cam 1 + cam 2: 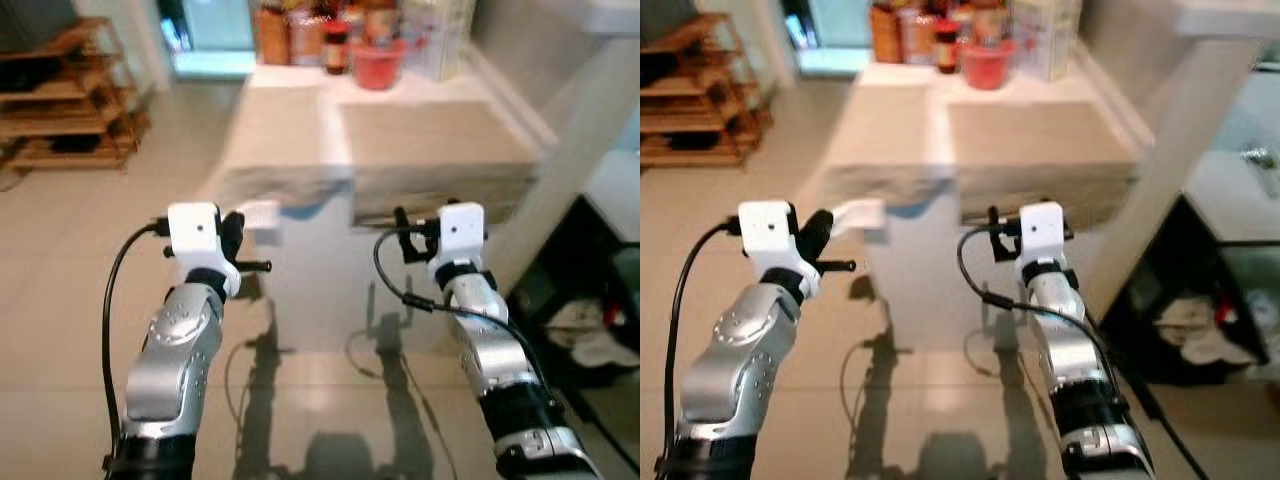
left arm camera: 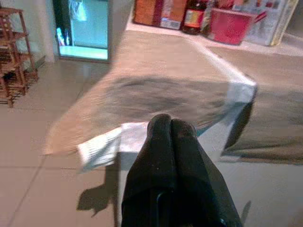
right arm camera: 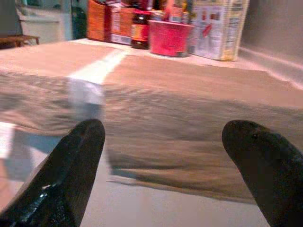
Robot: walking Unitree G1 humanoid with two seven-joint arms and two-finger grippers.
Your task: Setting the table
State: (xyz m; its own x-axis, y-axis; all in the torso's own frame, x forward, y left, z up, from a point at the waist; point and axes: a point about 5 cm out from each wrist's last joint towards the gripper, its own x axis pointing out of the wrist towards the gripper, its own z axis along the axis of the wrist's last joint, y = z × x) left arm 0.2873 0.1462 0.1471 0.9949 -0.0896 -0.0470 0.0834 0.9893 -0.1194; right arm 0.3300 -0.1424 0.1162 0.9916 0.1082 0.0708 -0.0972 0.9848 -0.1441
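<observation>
White table [image 1: 335, 150] ahead at 12 o'clock, two tan placemats laid side by side on it, near edges drooping over the front rim. Left placemat [image 1: 275, 135] hangs lower at its near corner, toward 11 o'clock; right placemat [image 1: 430, 140] sits at 1 o'clock, its front edge also spilling over. Back of the table, 12 o'clock far: red bowl [image 1: 378, 65], dark sauce bottle [image 1: 336, 50], cartons and boxes against the wall. Wooden rack [image 1: 65, 95] at 10 o'clock on the tiled floor. Left gripper [image 2: 170, 130] raised just short of the left placemat's hanging edge, fingers pressed together with nothing visibly between them; a pale strip, apparently table edge or cloth, shows beyond the tips in the left wrist view, blurred, cannot tell what. Right gripper [image 3: 163, 142] raised in front of the right placemat's draped edge, fingers spread wide, nothing held. Judgement: both placemats look thin, soft and light, woven fabric that folds under its own weight; they should slide easily on the smooth top and bunch if pushed. Best hold is probably a pinch on the overhanging front edge, near a corner, then a pull or lift to square it on the table. Risk: dragging one placemat across its neighbour, or nudging the clutter at the back.
</observation>
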